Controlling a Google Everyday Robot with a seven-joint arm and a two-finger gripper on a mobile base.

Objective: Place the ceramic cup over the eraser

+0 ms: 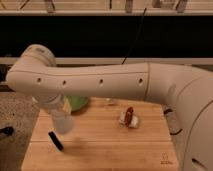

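**Item 1.** Ceramic cup (61, 120), cream, cylindrical. My jaws are closed on it under my wrist, above the left side of the desk (115, 150). It hangs slightly tilted and off the wood, carried high so it can come down over its target rather than beside it.

**Item 2.** Eraser (56, 141), slim black bar. It lies flat near the front-left, just below the cup and uncovered.

**Item 3.** Green bowl (79, 102), behind the cup. Red-and-white object (130, 118), mid-desk, well apart. I judge that neither blocks the descent.
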